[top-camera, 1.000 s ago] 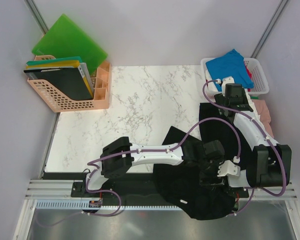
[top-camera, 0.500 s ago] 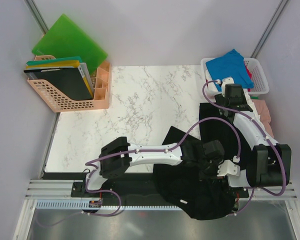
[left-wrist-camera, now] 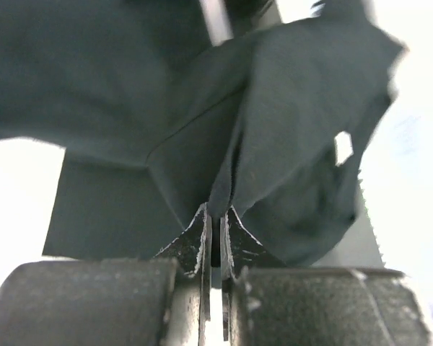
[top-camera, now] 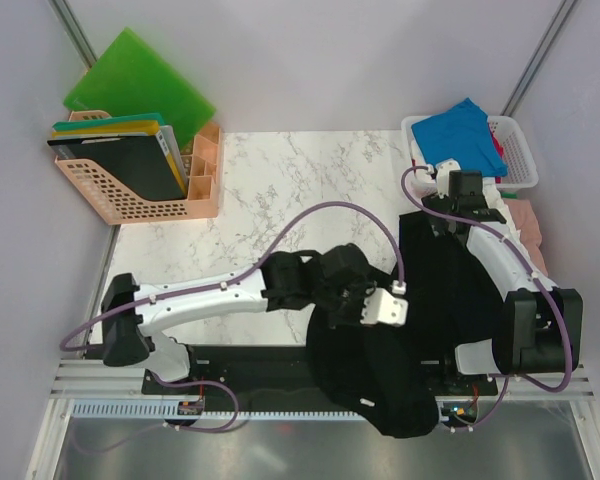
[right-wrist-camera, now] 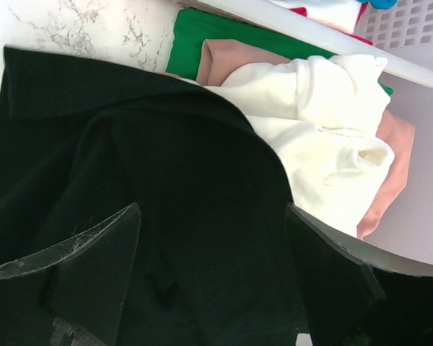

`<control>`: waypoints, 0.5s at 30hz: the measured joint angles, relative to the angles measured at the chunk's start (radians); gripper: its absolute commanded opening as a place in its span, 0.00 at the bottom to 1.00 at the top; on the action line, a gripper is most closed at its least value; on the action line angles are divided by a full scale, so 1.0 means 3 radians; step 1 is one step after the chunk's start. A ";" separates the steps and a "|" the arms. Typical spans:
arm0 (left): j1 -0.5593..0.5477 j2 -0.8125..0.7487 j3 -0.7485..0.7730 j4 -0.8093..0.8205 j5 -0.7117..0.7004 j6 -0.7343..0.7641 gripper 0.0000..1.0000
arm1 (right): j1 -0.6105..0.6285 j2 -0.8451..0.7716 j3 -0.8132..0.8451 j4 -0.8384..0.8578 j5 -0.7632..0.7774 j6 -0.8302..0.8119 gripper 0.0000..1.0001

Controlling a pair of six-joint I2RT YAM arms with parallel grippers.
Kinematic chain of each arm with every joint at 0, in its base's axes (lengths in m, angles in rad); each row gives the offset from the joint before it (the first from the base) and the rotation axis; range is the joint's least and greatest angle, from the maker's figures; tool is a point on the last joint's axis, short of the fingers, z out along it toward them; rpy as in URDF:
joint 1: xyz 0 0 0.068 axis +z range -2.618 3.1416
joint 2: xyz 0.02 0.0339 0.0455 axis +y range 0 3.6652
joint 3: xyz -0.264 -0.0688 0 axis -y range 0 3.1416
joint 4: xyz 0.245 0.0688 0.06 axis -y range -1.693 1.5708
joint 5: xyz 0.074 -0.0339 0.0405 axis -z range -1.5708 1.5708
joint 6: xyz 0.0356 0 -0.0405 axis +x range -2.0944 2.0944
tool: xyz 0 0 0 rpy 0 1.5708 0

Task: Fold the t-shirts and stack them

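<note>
Top view: left gripper (top-camera: 378,312), formerly reaching far over to the right near the arm bases with jaws apart, is now drawn back leftward and shut; the black t-shirt (top-camera: 435,285) beneath and to the right of it lies across the table (top-camera: 280,200), its near end hanging past the edge. Judged a fresh grasp, opening the spreading or folding step. Right gripper (top-camera: 467,195) hovers over the shirt's far end, unchanged in place; beyond it, a blue t-shirt (top-camera: 460,130) in a white basket (top-camera: 520,150). Left wrist view: supplies what the top view hides, namely the jaws closed tight on a pinched ridge of black cloth, the fabric fanning away from the tips. Right wrist view: right gripper (right-wrist-camera: 213,238) spread wide, holding nothing, black cloth directly below; just beyond its right finger, a white t-shirt (right-wrist-camera: 325,137) over a pink t-shirt (right-wrist-camera: 227,61) and a green t-shirt (right-wrist-camera: 191,32), barely visible from above.
</note>
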 measured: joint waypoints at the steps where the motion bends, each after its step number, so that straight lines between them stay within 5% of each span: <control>1: 0.0111 -0.0098 -0.0100 -0.0027 -0.0038 0.0038 0.02 | 0.0000 0.0000 0.0006 -0.0017 -0.0006 -0.0006 0.88; 7: 0.0744 -0.0565 -0.0587 -0.0027 -0.0221 0.0216 0.02 | 0.0000 0.0173 0.0116 -0.0043 -0.0092 -0.0008 0.85; 15: 0.1039 -0.1069 -0.1083 0.0123 -0.0384 0.0374 0.02 | 0.0000 0.0763 0.0535 -0.0047 -0.0286 0.0008 0.85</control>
